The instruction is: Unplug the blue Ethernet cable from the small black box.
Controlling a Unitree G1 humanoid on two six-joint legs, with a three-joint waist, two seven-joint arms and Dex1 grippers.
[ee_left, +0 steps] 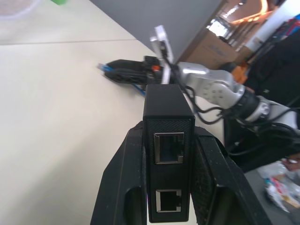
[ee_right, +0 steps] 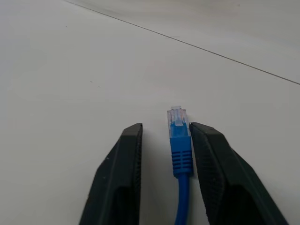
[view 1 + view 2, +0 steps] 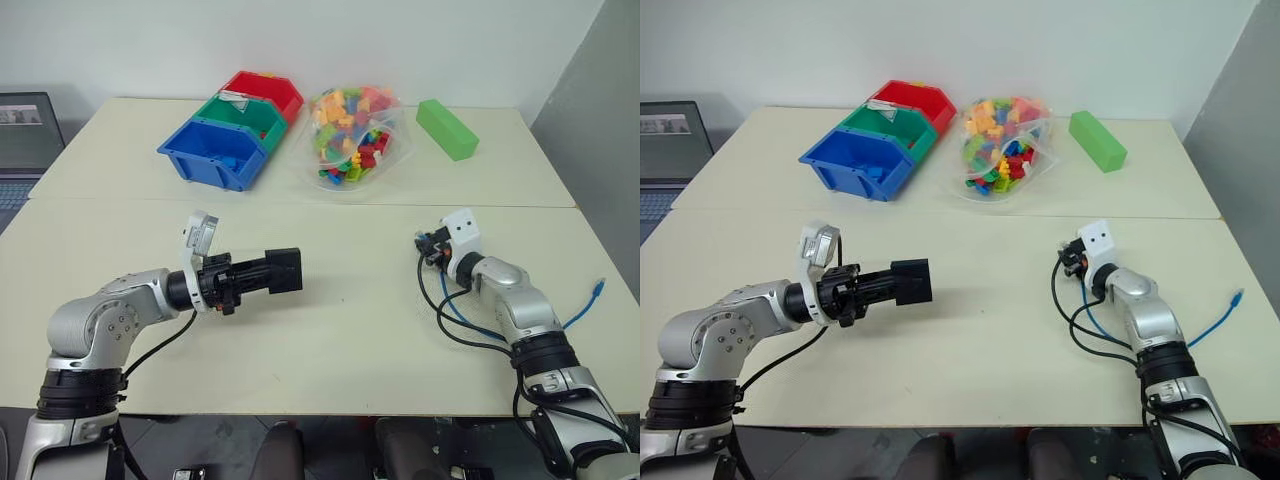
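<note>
My left gripper [image 3: 266, 272] is shut on the small black box [image 3: 283, 270] and holds it level above the table, pointing right. In the left wrist view the box [image 1: 167, 117] sits between the fingers [image 1: 126, 187] with its two ports empty. My right gripper [image 2: 165, 129] is low over the table at the right and its jaws stand apart. The blue Ethernet cable [image 2: 181, 154] lies between them against one finger [image 2: 220, 173], its clear plug free of the box. The rest of the cable [image 3: 580, 318] trails behind my right arm to the table's right edge.
Blue [image 3: 215, 152], green [image 3: 240, 115] and red [image 3: 268, 92] bins stand at the back left. A clear bag of coloured bricks [image 3: 352, 135] and a green block [image 3: 447, 128] lie at the back. A laptop [image 3: 25, 130] sits far left. Black wires [image 3: 450, 325] loop beside my right arm.
</note>
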